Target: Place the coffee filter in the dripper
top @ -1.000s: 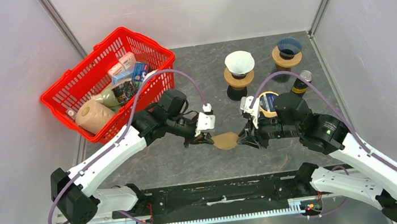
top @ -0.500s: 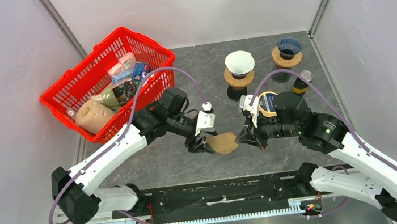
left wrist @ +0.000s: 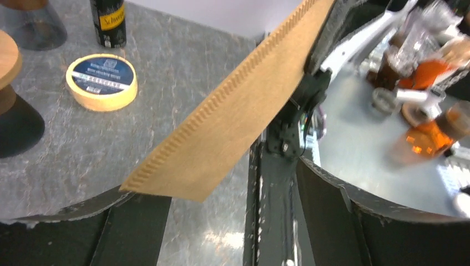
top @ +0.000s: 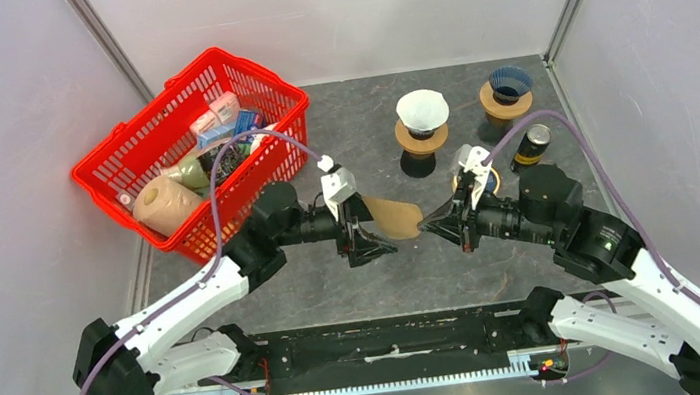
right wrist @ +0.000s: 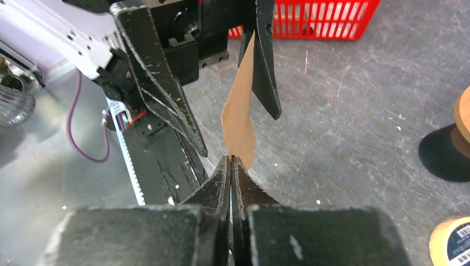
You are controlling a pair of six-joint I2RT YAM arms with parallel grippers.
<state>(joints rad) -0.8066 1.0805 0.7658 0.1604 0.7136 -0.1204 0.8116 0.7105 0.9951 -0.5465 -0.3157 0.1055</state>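
A flat brown coffee filter point(top: 393, 214) hangs in the air above the middle of the table. My right gripper point(top: 427, 221) is shut on its right corner; in the right wrist view the filter point(right wrist: 239, 111) stands edge-on above the shut gripper point(right wrist: 231, 159). My left gripper point(top: 374, 234) is open, one finger on each side of the filter's left end, with no grip. In the left wrist view the ribbed filter point(left wrist: 233, 111) crosses above that open gripper point(left wrist: 221, 185). A white dripper point(top: 422, 110) and a dark blue dripper point(top: 510, 84) stand on wooden stands at the back.
A red basket point(top: 194, 146) full of groceries sits at the back left. A yellow tape roll point(left wrist: 102, 81) lies behind my right gripper, with a dark can point(top: 532, 145) to its right. Grey walls close the sides and back.
My left gripper has opened and let go of the filter, and my right gripper has shut on it. Both grippers and the filter have risen and moved away from the near edge.
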